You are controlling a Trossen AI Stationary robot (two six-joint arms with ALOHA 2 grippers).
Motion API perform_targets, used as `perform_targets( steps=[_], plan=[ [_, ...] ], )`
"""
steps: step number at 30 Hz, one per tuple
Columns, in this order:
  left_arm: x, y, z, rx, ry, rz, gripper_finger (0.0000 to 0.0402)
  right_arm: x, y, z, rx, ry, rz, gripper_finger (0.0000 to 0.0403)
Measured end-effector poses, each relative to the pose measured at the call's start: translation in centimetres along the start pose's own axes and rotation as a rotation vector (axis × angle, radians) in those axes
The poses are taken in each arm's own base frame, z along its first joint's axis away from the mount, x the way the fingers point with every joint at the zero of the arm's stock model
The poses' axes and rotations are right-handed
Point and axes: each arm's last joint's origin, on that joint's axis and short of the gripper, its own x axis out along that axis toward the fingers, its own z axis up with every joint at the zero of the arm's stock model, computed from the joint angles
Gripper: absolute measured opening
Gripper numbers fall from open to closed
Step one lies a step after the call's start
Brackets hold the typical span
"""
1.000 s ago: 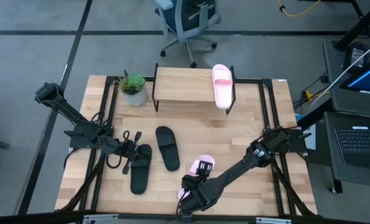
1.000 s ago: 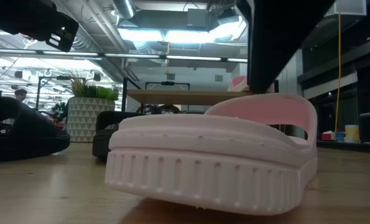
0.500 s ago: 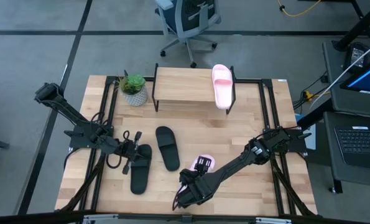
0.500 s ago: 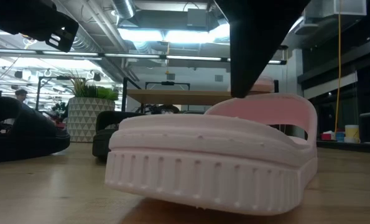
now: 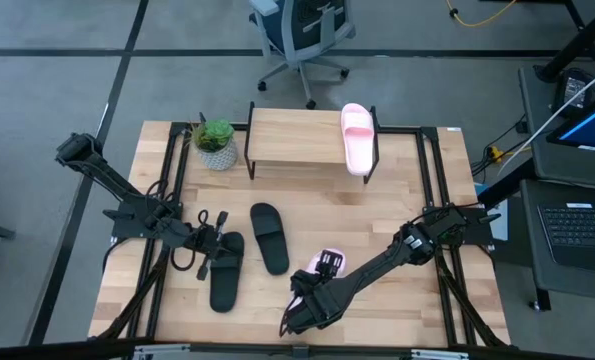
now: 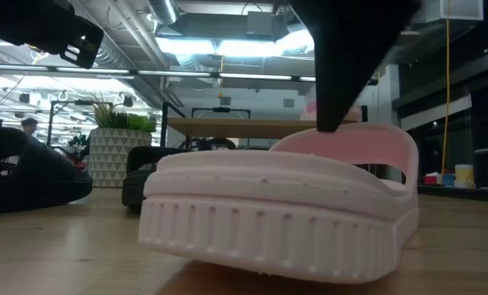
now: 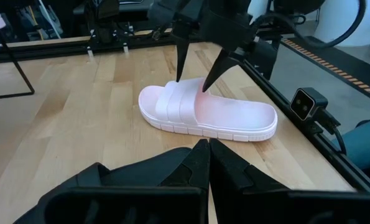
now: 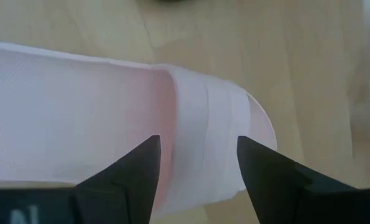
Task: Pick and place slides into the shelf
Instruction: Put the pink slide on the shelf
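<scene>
A pale pink slide (image 5: pixel 331 263) lies sole-down near the table's near edge, also in the left wrist view (image 7: pixel 216 115). My right gripper (image 5: pixel 312 290) is open above it, one finger on each side of the strap (image 8: pixel 203 118). The second pink slide (image 5: pixel 356 138) lies on the right end of the shelf (image 5: pixel 292 137). Two black slides (image 5: pixel 269 238) (image 5: pixel 224 275) rest on the table left of centre. My left gripper (image 5: pixel 215 243) is shut at the strap end of the left black slide; it does not touch that slide. My right gripper (image 7: pixel 192 84) comes at the pink slide from above, pointing down, with its fingers (image 8: pixel 132 177) standing across the strap (image 7: pixel 178 102), one toward the toe and one over the footbed. I cannot tell whether either finger touches it. The slide lies flat on the table.
A potted plant (image 5: pixel 215 143) stands at the shelf's left end. Black frame rails (image 5: pixel 429 180) run along the table's left and right sides. The shelf board left of the pink slide is bare wood. An office chair (image 5: pixel 302 30) stands beyond the far edge.
My right gripper has come down a little over the pink slide's strap and shifted slightly toward the table's far side. The slide has stayed where it was.
</scene>
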Motion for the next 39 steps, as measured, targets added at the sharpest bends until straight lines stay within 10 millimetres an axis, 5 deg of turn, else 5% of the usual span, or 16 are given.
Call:
perform_targets(
  steps=[10, 24, 39],
  plan=[
    [0.0, 0.0, -0.1, -0.016, 0.006, 0.001, 0.0000, 2.7, 0.2, -0.7, -0.020, 0.065, -0.049, 0.0213],
    [0.0, 0.0, -0.2, -0.011, 0.018, 0.003, 0.0000, 2.7, 0.2, -0.4, -0.013, 0.053, -0.032, 0.0206],
    [0.0, 0.0, -0.2, -0.009, 0.022, 0.003, 0.0000, 2.6, 0.2, -0.4, -0.014, 0.050, -0.035, 0.0021]
  ],
)
